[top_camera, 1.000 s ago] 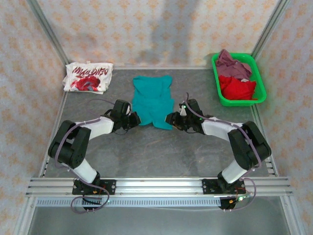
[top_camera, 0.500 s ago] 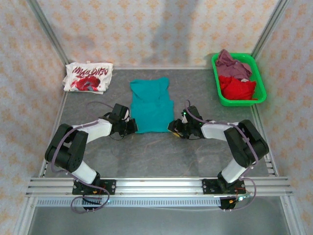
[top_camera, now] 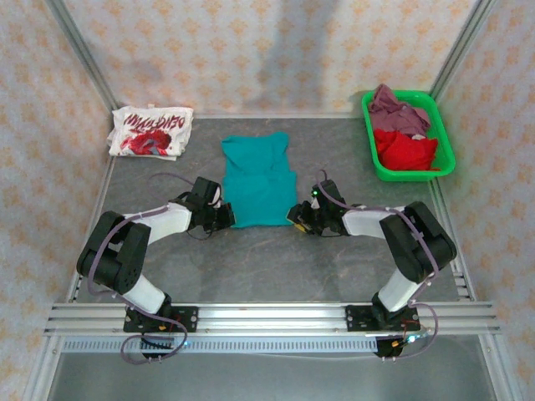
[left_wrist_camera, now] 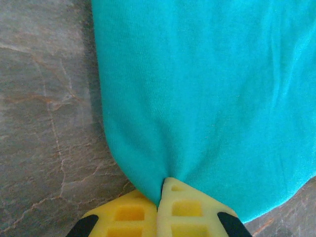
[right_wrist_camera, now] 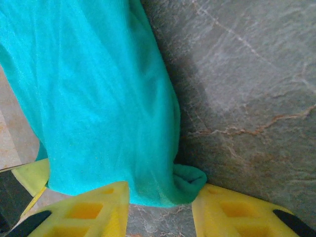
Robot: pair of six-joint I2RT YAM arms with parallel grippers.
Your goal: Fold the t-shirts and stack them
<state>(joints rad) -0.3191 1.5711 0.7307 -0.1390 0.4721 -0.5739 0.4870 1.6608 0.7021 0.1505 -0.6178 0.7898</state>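
Your teal t-shirt [top_camera: 257,182] lies partly folded in the middle of the table [top_camera: 267,267], its near hem towards the arm bases. At its near left corner you have the left gripper [top_camera: 227,215] closed tight on the cloth: in the left wrist view the yellow fingers [left_wrist_camera: 183,207] meet with the teal fabric pinched between them. At the near right corner your right gripper [top_camera: 294,213] sits low at the hem with its jaws apart; in the right wrist view the cloth drapes over one yellow finger [right_wrist_camera: 94,207] and a rolled bit of hem lies in the gap. Further out, the white t-shirt [top_camera: 150,132] with red print rests folded at the far left corner. At the far right, the green basket [top_camera: 411,175] holds the red t-shirt [top_camera: 407,152] and the mauve t-shirt [top_camera: 397,107], both crumpled.
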